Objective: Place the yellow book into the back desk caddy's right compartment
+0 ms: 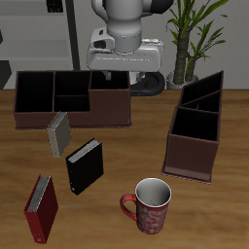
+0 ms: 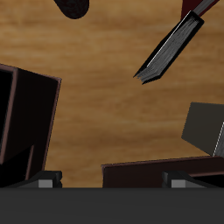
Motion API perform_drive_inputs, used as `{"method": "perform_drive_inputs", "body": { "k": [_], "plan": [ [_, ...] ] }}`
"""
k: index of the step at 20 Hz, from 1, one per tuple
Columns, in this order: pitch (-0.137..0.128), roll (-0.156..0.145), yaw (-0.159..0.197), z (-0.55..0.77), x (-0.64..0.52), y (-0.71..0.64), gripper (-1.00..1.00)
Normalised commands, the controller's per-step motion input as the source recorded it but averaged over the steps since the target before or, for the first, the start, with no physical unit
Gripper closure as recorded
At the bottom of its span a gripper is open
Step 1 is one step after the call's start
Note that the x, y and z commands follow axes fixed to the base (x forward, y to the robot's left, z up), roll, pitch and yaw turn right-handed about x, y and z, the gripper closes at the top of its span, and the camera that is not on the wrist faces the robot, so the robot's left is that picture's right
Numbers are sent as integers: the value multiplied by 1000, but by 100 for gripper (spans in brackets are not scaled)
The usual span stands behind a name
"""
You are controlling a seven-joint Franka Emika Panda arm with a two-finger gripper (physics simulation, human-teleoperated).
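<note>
I'm looking at the yellow book (image 1: 59, 134) standing upright on the counter (image 1: 117, 156) before the back desk caddy (image 1: 71, 99); thin, stiff, light (pinch across its covers). Hand (image 1: 124, 70) hanging above; opening unclear.

Wood-grain table (image 1: 117, 209), matt dark brown back desk caddy (image 1: 112, 109), glossy-looking patterned mug (image 1: 152, 206)

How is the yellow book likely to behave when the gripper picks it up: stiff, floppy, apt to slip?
The yellow book looks thin and hard-covered, so probably stiff and light. It stands upright on the table, so it can be pinched across its covers; it may slide when nudged. Its smooth cover could slip between the fingers.
</note>
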Motion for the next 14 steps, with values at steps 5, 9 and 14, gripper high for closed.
{"method": "perform_drive_inputs", "body": {
  "k": [5, 9, 14],
  "plan": [
    [-18, -6, 16, 13, 73, -159, -100],
    [-14, -20, -8, 62, 154, -273, -100],
    [-11, -20, -20, 6, 190, -472, -100]
  ]
}}
